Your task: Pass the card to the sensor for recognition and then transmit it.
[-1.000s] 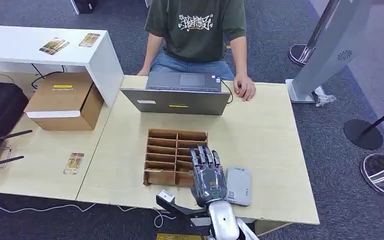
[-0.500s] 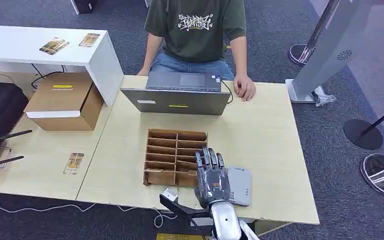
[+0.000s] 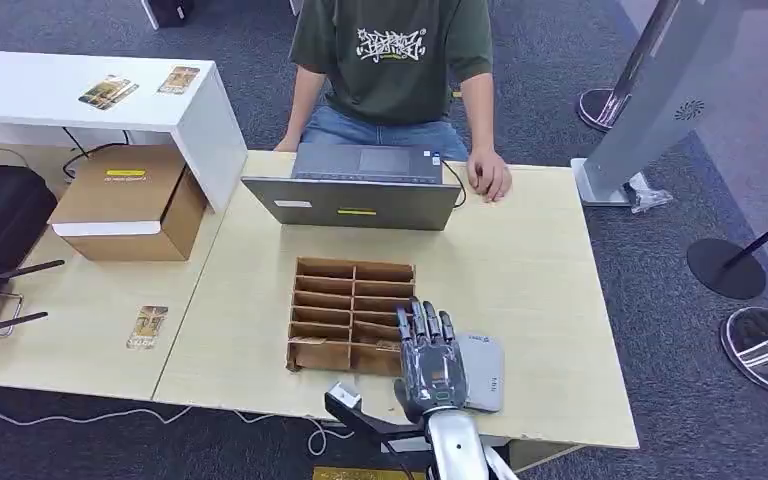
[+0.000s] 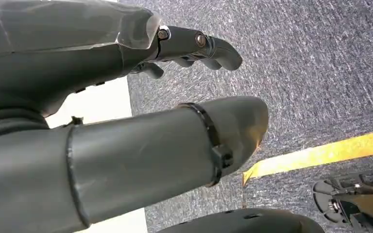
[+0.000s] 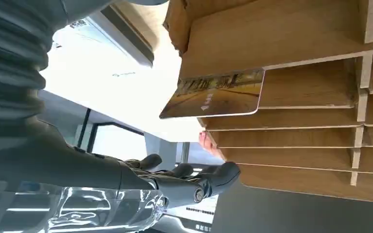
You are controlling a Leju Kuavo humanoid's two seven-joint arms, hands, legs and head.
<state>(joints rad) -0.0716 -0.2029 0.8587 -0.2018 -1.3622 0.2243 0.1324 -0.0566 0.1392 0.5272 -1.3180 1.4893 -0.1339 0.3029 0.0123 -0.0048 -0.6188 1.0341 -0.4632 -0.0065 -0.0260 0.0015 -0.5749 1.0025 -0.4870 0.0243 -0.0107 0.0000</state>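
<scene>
Head view takes in the light wooden table (image 3: 520, 260), with a person (image 3: 392, 60) in a dark green shirt seated at its far edge, one hand resting on the tabletop beside a grey laptop (image 3: 360, 190). Left of the laptop, a white shelf (image 3: 80, 100) carries a few cards, and a cardboard box (image 3: 130, 200) sits below it on the adjoining table, near that table's far edge. A single loose card (image 3: 147, 326) lies close to the near edge of the same table.

A wooden slotted organizer (image 3: 348, 312) stands near the near edge of the main table, roughly at its middle. Just beside it, toward the right, lies the flat grey sensor (image 3: 482, 368).

The right hand (image 3: 428, 355) hovers over the seam between the organizer and the sensor, palm down, fingers extended and spread, grasping nothing. In the right wrist view the task card (image 5: 213, 99) sits in one of the organizer's slots, its end projecting past the wooden divider; the hand's fingers (image 5: 194, 177) stretch out apart from it, not touching.

The left hand (image 4: 126, 97) hangs above blue-grey carpet, thumb and fingers apart and loosely extended, with nothing between them.
</scene>
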